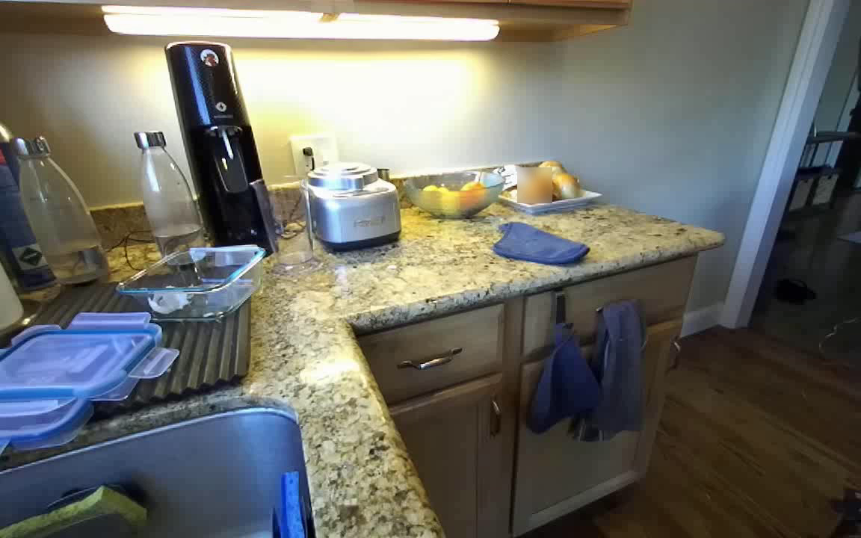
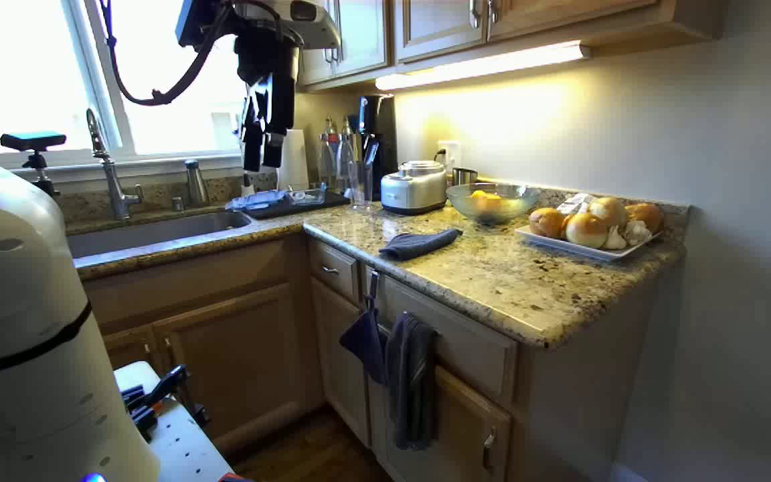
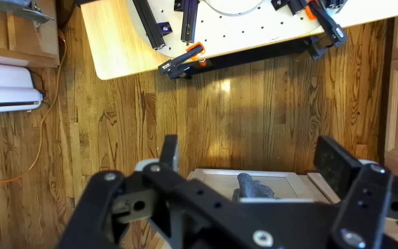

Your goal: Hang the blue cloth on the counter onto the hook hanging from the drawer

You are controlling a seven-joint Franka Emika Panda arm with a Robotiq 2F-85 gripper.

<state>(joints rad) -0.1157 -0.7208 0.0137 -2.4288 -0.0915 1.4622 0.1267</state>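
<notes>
The blue cloth (image 1: 540,244) lies flat and slightly folded on the granite counter (image 1: 430,280), near its front edge; it also shows in an exterior view (image 2: 420,245). A dark hook (image 1: 560,306) hangs over the top of the drawer (image 2: 476,351). A darker blue cloth (image 1: 565,385) hangs on that hook. A grey-blue towel (image 2: 412,381) hangs beside it on the drawer front; part of it shows in the wrist view (image 3: 254,186). My gripper (image 2: 263,157) is high in the air, left of the counter cloth and apart from it. Its fingers (image 3: 249,152) are wide apart with nothing between them.
A toaster-like appliance (image 1: 356,209), a glass fruit bowl (image 1: 453,196) and a plate of onions (image 2: 586,248) stand behind the cloth. A glass container (image 1: 199,284) and lids (image 1: 64,362) lie by the sink (image 2: 151,234). Upper cabinets (image 2: 439,27) hang above.
</notes>
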